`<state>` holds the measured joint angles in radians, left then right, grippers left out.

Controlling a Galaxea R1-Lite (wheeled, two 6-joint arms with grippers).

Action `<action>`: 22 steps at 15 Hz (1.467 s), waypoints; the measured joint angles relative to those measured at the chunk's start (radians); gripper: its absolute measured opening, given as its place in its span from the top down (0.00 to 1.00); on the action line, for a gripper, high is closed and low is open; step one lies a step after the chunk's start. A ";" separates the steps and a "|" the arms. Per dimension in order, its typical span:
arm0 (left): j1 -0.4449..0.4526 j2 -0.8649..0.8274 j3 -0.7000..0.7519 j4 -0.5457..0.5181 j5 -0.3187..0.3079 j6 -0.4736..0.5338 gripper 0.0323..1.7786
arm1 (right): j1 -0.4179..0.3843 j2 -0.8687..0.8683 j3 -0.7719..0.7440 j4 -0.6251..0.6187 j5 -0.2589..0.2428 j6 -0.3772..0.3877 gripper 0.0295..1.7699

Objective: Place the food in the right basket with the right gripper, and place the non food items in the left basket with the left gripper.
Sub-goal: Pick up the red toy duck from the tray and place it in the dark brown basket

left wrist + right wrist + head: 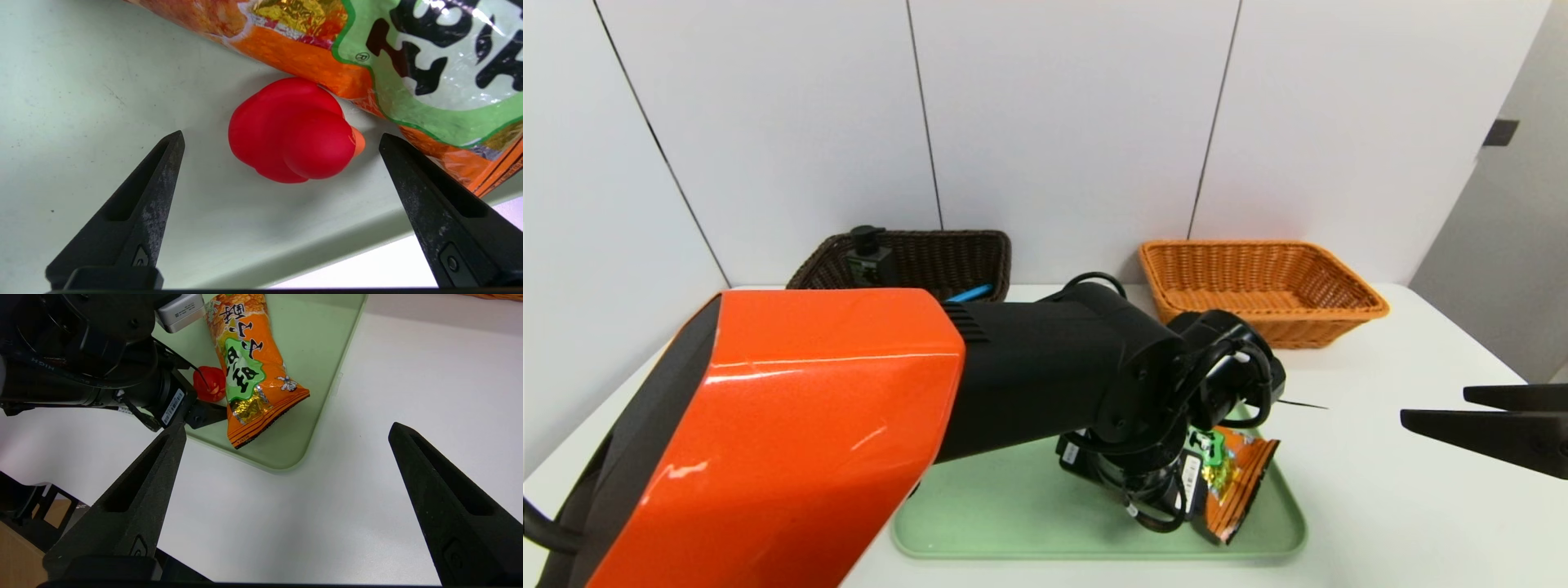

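Left end effector point(282, 171) is spread wide around the red toy point(292, 130); the chip bag point(408, 65) touches it, so closing could snag the bag.

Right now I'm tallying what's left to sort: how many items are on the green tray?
2: a red rubber duck between the open left gripper fingers, and an orange snack bag touching it. The left arm may hide others on the green tray.

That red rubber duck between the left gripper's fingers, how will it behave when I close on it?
The red rubber duck looks smooth and rounded, so it may squirt out from the open left gripper. It probably squashes easily. It touches the orange snack bag, so a nudge could shift that bag too.
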<state>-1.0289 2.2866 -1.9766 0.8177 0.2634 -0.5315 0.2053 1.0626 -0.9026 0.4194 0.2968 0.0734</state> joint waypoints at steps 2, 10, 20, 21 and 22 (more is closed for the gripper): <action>0.002 0.005 0.000 -0.013 0.000 0.000 0.05 | 0.000 0.000 0.000 0.000 0.000 0.000 0.03; 0.006 0.011 0.000 -0.028 0.000 0.001 0.05 | 0.000 -0.006 0.001 0.000 -0.001 0.000 0.03; 0.006 -0.004 0.000 -0.021 0.001 -0.003 0.56 | 0.000 -0.020 0.011 0.000 -0.001 0.001 0.03; 0.006 -0.017 0.000 -0.015 0.002 -0.003 0.57 | 0.000 -0.021 0.012 0.001 -0.001 0.001 0.03; 0.006 -0.037 0.001 -0.003 0.004 -0.003 0.58 | 0.000 -0.022 0.014 0.001 -0.001 0.001 0.03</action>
<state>-1.0228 2.2500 -1.9753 0.8143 0.2674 -0.5345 0.2053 1.0409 -0.8889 0.4200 0.2957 0.0749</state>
